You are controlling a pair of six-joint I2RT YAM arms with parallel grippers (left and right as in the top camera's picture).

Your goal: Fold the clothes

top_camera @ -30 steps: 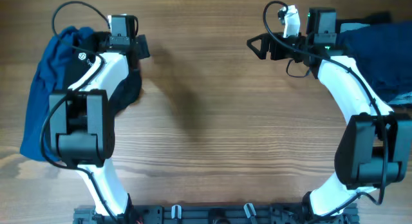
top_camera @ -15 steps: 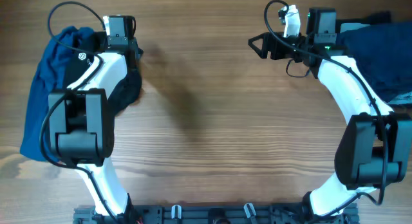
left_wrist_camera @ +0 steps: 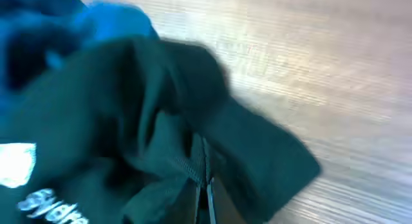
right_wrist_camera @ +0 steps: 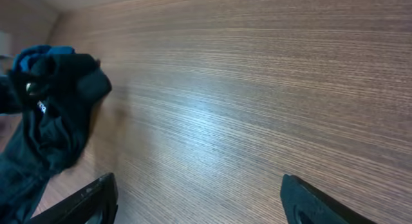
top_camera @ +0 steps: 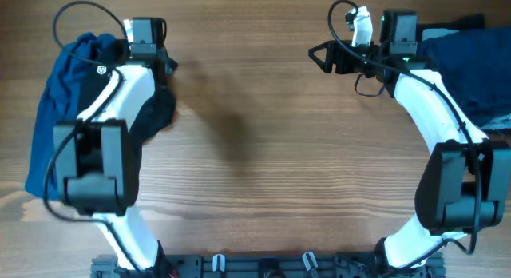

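Left claw point(left_wrist_camera: 205, 188) snapped closed since a second ago, seemingly pinching a fold of the black T-shirt point(left_wrist_camera: 161, 121), shirt crumpled at the desk's point(top_camera: 255, 150) left side against a bright blue garment point(top_camera: 48, 126), right claw point(right_wrist_camera: 199, 201) spread open over the desk.

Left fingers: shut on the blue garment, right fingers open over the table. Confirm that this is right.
Not quite. The left wrist view shows the left fingers shut on a fold of the black T-shirt, not the blue garment, which lies behind it. The right fingers are open over the table, as stated.
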